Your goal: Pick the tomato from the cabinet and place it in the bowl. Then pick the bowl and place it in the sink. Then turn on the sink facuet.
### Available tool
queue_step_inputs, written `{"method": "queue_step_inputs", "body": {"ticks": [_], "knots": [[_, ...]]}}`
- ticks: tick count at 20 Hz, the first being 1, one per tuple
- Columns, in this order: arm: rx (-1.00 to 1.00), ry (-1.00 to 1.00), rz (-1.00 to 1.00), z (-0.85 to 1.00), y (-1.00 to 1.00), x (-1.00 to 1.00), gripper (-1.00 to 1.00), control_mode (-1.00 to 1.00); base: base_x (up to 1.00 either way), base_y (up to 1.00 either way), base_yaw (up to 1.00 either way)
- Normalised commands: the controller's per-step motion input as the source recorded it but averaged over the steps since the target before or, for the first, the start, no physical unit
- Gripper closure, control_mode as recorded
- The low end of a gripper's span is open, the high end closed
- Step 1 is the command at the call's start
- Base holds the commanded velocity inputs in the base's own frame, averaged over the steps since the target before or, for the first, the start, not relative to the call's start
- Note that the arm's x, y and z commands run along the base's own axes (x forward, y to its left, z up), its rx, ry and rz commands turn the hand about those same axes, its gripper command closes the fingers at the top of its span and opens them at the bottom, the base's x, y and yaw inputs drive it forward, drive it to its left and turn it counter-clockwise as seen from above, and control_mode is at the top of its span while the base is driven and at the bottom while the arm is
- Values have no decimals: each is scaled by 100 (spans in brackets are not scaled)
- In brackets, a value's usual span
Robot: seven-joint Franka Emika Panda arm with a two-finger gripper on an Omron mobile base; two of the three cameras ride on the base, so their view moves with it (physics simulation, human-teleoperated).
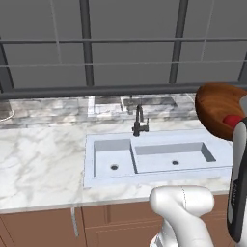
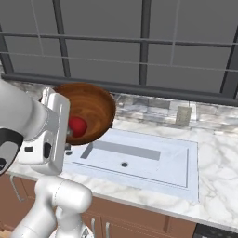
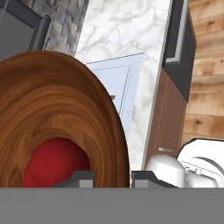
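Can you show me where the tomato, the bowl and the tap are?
tomato [image 2: 77,126]: right base view, middle of the red ball inside the bowl.
bowl [image 2: 93,109]: right base view, its wooden inner wall.
sink faucet [image 1: 139,120]: left base view, the dark upright stem behind the sink.

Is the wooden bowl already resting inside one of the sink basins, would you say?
No, the bowl hangs tilted in the air beside the sink, with the tomato inside it.

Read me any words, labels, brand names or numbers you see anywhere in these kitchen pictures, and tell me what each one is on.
None can be read.
The bowl, the tomato in it, the sink, the faucet and the marble counter carry no lettering.
The small wall plate behind the sink looks blank.
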Motion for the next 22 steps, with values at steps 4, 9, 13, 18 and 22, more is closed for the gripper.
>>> {"method": "queue_step_inputs", "body": {"ticks": [4, 9, 13, 18, 22], "knots": [[0, 5, 4, -1, 12, 0, 100, -100, 0, 8, 3], [0, 9, 4, -42, 79, 0, 100, -100, 0, 0, 0], [4, 0, -13, -50, 100, 0, 100, -100, 0, 0, 0], [7, 0, -19, -45, 100, 0, 100, -100, 0, 0, 0], [13, 0, -20, -18, 100, 14, 100, -100, 0, 0, 0]]}}
